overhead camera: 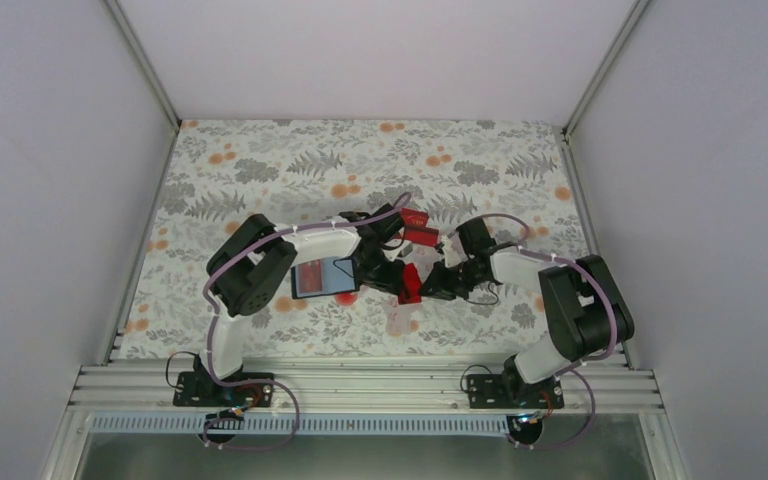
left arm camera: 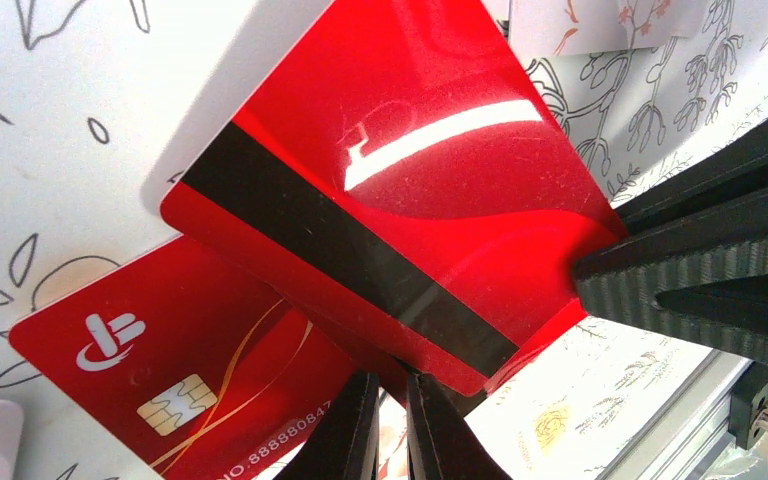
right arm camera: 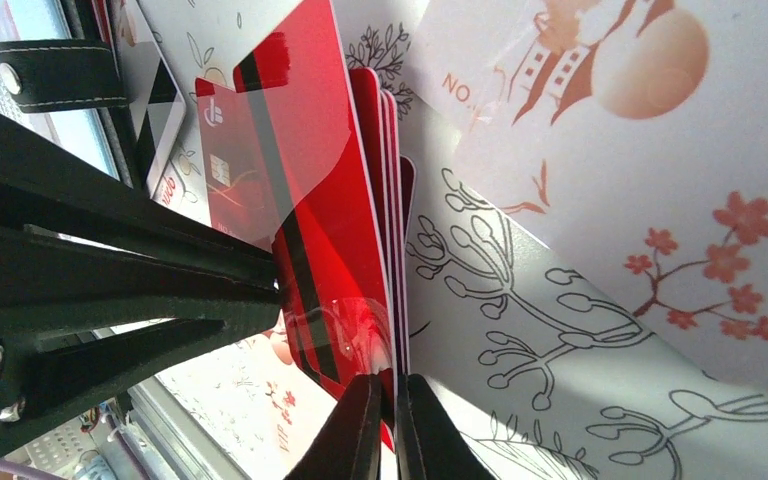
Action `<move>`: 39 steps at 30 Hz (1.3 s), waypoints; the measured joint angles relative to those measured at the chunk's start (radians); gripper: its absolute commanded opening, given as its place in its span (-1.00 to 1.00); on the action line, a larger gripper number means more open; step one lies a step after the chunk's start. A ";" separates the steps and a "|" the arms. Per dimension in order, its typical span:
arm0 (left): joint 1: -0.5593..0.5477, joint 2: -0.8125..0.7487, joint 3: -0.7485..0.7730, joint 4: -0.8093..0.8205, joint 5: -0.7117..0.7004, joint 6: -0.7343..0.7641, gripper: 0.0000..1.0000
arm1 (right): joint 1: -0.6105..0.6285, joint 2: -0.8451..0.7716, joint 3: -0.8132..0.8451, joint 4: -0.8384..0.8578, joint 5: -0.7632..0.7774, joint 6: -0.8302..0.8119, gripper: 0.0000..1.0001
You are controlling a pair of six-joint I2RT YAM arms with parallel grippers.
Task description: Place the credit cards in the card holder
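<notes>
Top external view: my left gripper (overhead camera: 397, 277) and right gripper (overhead camera: 427, 288) both pinch the credit cards (overhead camera: 410, 284); card holder (overhead camera: 318, 277) lies just left of them.

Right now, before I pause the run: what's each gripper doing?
Left gripper: shut on the black-striped red card.
Right gripper: shut on the stack of red cards.

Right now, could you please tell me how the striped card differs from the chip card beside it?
The striped card shows a black band; the chip card shows a gold chip, white logo and numbers. The striped card is raised, pinched by the left claw and right claw; the chip card lies loose on the table, partly under it. Both are red and alike in shape.
</notes>
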 measured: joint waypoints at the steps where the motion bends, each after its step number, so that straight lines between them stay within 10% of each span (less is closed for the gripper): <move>1: 0.000 0.000 0.001 -0.001 0.000 0.000 -0.79 | 0.000 -0.001 0.000 -0.002 -0.001 0.000 -0.92; 39: 0.005 -0.147 0.067 -0.108 -0.252 -0.017 -0.60 | 0.031 -0.119 0.198 -0.341 0.137 -0.043 -0.92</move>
